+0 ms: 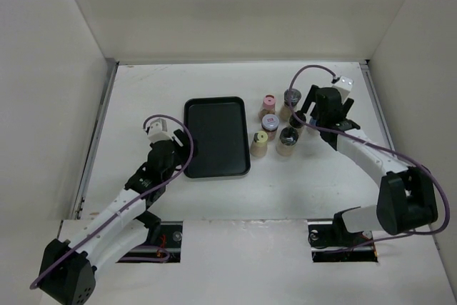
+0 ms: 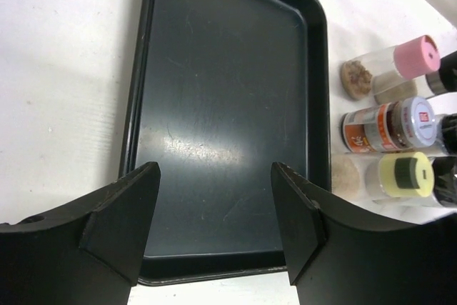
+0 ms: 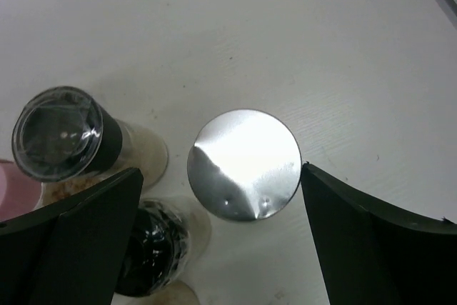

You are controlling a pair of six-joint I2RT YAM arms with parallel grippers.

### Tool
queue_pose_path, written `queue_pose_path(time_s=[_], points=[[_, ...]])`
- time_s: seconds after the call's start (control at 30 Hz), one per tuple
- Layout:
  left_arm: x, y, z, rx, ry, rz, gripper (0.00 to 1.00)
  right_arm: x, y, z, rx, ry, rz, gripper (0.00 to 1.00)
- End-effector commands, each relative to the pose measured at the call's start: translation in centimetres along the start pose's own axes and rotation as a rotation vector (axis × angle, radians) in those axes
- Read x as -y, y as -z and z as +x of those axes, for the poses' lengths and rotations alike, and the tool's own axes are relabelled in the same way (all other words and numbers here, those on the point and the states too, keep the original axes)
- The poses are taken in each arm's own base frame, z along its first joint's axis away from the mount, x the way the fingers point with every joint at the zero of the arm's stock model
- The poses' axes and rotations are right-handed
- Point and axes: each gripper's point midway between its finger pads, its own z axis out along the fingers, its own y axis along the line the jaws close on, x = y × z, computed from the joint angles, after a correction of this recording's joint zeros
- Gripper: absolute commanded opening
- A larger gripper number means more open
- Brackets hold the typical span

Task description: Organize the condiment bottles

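Several condiment bottles stand in a cluster right of the black tray [image 1: 216,137]: pink cap [image 1: 268,102], white-purple cap [image 1: 269,121], pale yellow cap [image 1: 260,139], grey cap [image 1: 292,96], black cap [image 1: 290,137]. My right gripper [image 1: 318,121] hovers open over the cluster's right side. In the right wrist view its jaws [image 3: 220,171] straddle a silver cap [image 3: 244,163] from above without touching it, beside the grey-capped bottle [image 3: 61,133] and a black-capped one [image 3: 153,255]. My left gripper [image 1: 175,156] is open and empty at the tray's near left corner [image 2: 214,173].
The left wrist view shows the tray's bare floor [image 2: 228,91], with the pink [image 2: 418,55], white-purple [image 2: 414,121] and yellow [image 2: 403,174] bottles just past its right rim. White walls enclose the table on the left, back and right.
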Motion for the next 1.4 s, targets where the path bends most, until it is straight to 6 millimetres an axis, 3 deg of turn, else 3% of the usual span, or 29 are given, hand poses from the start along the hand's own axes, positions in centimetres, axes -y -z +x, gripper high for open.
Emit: queue_pose_path(time_s=[0.0,0.2,0.33,0.4,0.57,0.7,0.83,0.93,1.07,1.2,1.37], points=[[0.8,-0.3,-0.2,0.025,0.010,0.042,0.62,-1.0,-1.1,-3.4,0.086,-0.051,-0.019,0.98],[1.0,-0.4,-0.3,0.041,0.008,0.055,0.62,-0.8,-2.5,-2.9,0.079,-0.048,0.011,0.91],[-0.1,-0.5,0.0,0.057,0.021,0.035,0.61,-0.6,-2.3,-3.7,0.113,-0.073,0.021,0.61],[-0.5,-0.4,0.0,0.063,0.023,0.032,0.61,0.0,-1.3,-5.5,0.177,-0.097,0.042,0.55],[-2.5,0.0,0.2,0.127,0.070,0.018,0.61,0.9,3.4,-11.3,0.332,-0.118,0.061,0.53],[-2.8,0.3,-0.1,0.175,0.101,0.042,0.61,-0.4,7.8,-16.1,0.437,-0.134,-0.002,0.52],[-3.4,0.1,-0.1,0.207,0.119,0.044,0.61,-4.6,11.7,-19.7,0.509,-0.139,-0.148,0.51],[-3.6,-0.1,-0.1,0.222,0.125,0.050,0.62,-10.3,12.8,-20.1,0.501,-0.108,-0.296,0.51],[-3.6,-0.2,0.1,0.224,0.129,0.058,0.62,-18.5,12.7,-18.6,0.450,-0.064,-0.448,0.51],[-3.3,0.0,-0.2,0.234,0.135,0.076,0.62,-25.8,11.3,-15.6,0.393,-0.008,-0.541,0.51],[-3.5,-0.2,0.3,0.218,0.135,0.060,0.62,-32.3,10.0,-10.6,0.325,0.069,-0.597,0.51]])
